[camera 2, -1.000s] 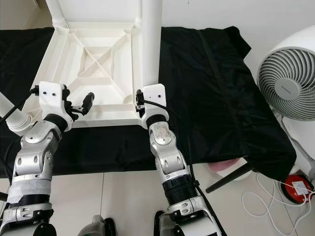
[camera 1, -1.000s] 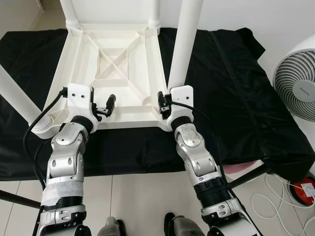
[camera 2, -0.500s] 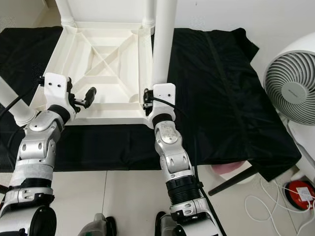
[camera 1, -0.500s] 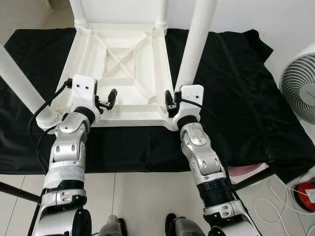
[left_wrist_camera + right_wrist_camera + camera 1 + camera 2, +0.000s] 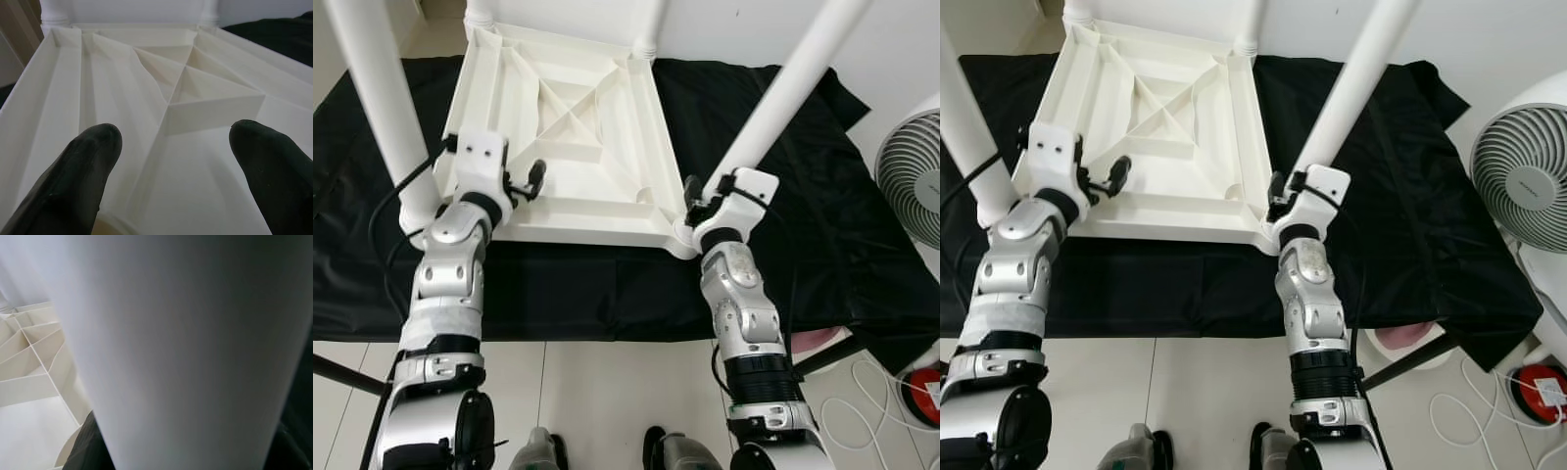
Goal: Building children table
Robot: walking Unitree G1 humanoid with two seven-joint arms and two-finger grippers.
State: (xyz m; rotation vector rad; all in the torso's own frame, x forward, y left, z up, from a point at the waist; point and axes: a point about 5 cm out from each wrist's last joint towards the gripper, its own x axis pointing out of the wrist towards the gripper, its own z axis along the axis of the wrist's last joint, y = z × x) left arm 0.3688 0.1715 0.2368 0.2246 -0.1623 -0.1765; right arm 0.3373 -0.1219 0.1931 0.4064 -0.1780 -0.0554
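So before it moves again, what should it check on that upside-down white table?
1. Right end effector around the near right white tube leg: ok, its fingers sit at the leg's base.
2. Left end effector open over the ribbed white plastic tabletop underside: ok, holding nothing.
3. All four legs standing in their corners: ok.
4. Right leg fully seated in its socket: cannot tell.
5. Black cloth flat beneath the table: ok.
6. White round fan apart from the table: ok.
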